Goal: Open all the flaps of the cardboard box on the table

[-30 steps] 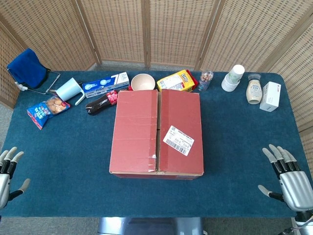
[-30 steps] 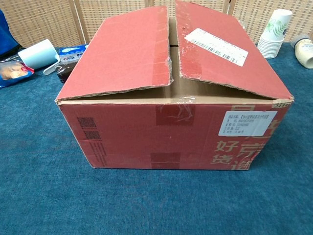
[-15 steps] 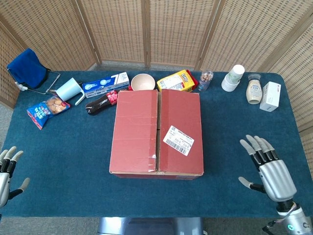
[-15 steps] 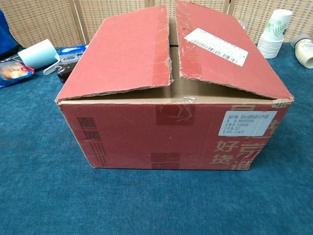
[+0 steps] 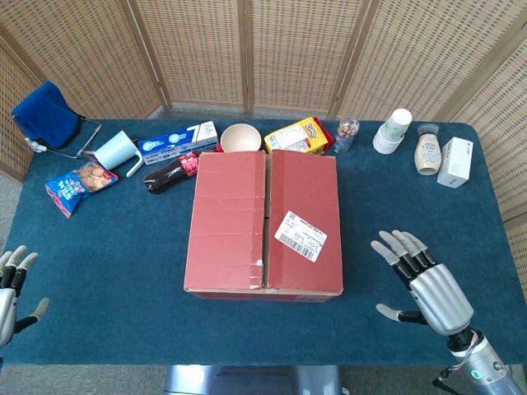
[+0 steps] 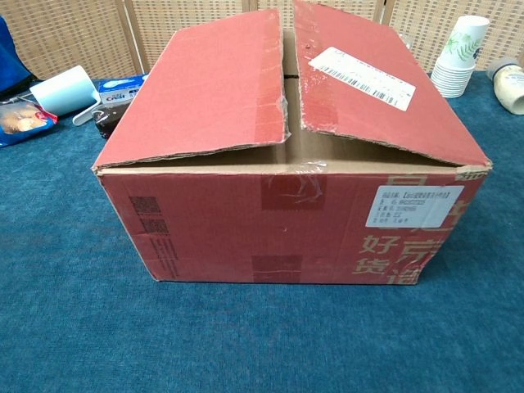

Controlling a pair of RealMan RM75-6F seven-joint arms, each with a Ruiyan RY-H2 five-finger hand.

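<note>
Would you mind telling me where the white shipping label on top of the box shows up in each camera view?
Head view: the shipping label lies on the right top flap of the cardboard box, toward its near edge.
Chest view: the label sits upper right of centre, on the right flap.
Shared landmark: the stack of paper cups, beyond the box's right side in both.

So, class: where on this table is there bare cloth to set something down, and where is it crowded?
Bare cloth lies left of the cardboard box, reaching toward the left robot hand, and right of it, around the open right robot hand. The front strip is free too. The far edge is crowded: snack bag, mug, bowl, paper cups.
</note>
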